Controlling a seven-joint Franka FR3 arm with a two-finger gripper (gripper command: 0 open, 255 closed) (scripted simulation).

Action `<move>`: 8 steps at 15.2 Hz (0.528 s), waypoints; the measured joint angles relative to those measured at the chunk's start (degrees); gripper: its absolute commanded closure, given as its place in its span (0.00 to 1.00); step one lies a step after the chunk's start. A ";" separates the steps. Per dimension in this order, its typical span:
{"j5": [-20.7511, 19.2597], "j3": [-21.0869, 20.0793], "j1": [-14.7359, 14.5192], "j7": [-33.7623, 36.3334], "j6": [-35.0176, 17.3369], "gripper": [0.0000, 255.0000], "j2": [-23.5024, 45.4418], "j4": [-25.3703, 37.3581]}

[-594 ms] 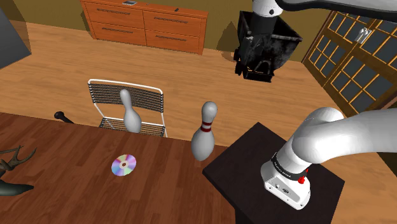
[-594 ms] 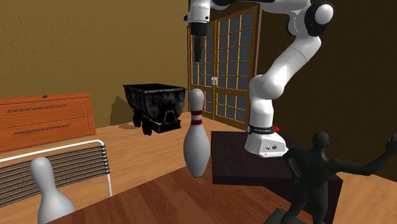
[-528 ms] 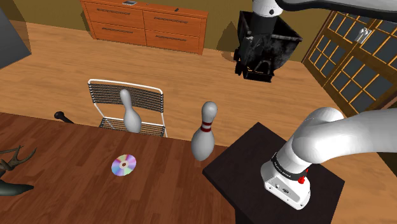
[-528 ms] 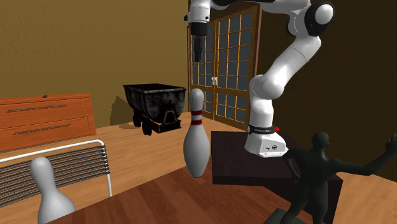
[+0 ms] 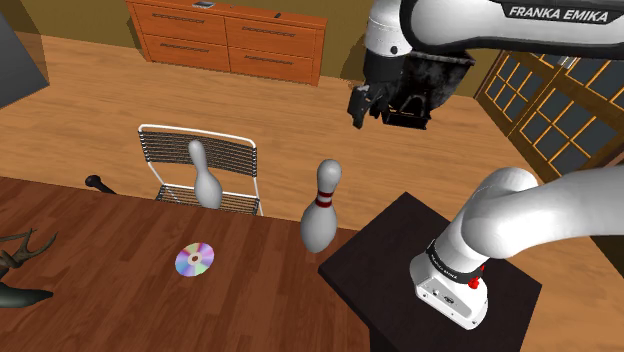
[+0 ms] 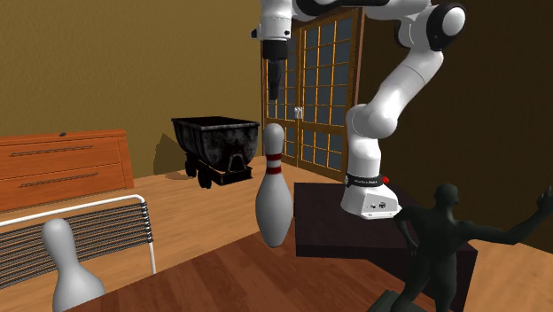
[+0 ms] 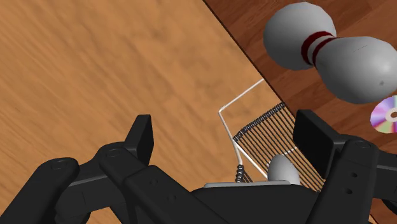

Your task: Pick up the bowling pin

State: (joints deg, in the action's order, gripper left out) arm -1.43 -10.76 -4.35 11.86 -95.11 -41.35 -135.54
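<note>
Warm wood runs through this room: a plank floor, a dresser (image 5: 228,40) against the far wall, and a dark wooden table (image 5: 250,300) in the foreground. The bowling pin (image 5: 322,206) stands upright near the table's edge, just beside the black stand (image 5: 400,250). It is pale, with two red stripes round its neck. A plain grey second pin (image 5: 205,175) stands by the wire-backed chair (image 5: 165,140), though whether it rests on the seat or on the table's rim is hard to tell. A shiny disc (image 5: 194,259) lies flat on the table to the left of the striped pin in the shoulder view.

The gripper (image 5: 366,108) hangs well above the striped pin and off to one side, over the floor beyond the table. Its jaws are spread wide with nothing between them. In the wrist view the pin lies outside the right-hand finger (image 7: 315,143), not in the gap.

The pin looks rigid and smooth — probably slippery, and likely to topple from a sideways knock on its small base. Its belly seems too broad for the jaws, so the narrow striped neck is the sensible hold — approached from above, with the fingers straddling it squarely before closing
</note>
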 measured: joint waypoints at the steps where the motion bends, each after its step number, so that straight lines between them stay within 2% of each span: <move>1: 0.77 -0.98 -0.49 1.02 -0.43 0.00 0.34 -0.29; 8: 5.86 -8.63 -3.56 8.71 -6.28 0.00 5.75 -1.67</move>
State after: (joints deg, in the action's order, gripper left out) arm 4.43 -19.39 -7.92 20.58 -101.38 -35.60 -137.21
